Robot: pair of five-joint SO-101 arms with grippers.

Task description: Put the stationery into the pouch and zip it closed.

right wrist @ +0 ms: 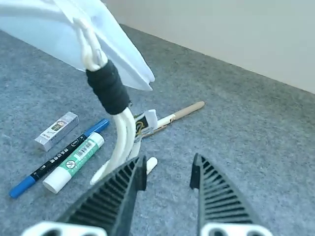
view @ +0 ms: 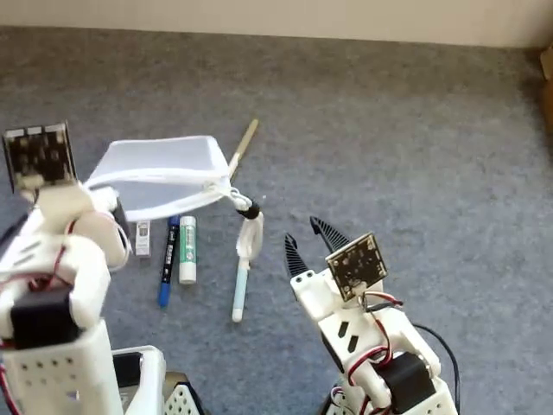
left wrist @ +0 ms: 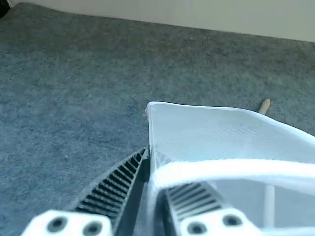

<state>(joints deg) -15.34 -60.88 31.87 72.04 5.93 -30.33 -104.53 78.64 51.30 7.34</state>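
1. Open room: bare grey counter [view: 415,130] over far side & robot's right; pale wall strip along far edge.
2. Clutter all left of centre, betw. the two arms.
3. White mesh pouch [view: 164,173] raised wholly off counter; zip cord w/ black knot [view: 251,210] dangling at its corner.
4. Clenched on pouch rim, mesh pinched betw. jaws: left gripper [left wrist: 147,160].
5. Released, jaws apart, nothing held: right gripper [view: 304,240]. Near the cord, not touching.
6. Pale-blue pen [view: 240,294] flat on counter below the cord, just beside right gripper.
7. Side by side at pouch's near edge: boxed eraser [view: 143,238], marker [view: 168,259], glue stick [view: 187,249].
8. Wooden pencil [view: 244,143] poking out past pouch's far corner.
9. Labels: green w/ barcode on glue stick, white print on marker's black barrel, print on eraser box; too small to read.
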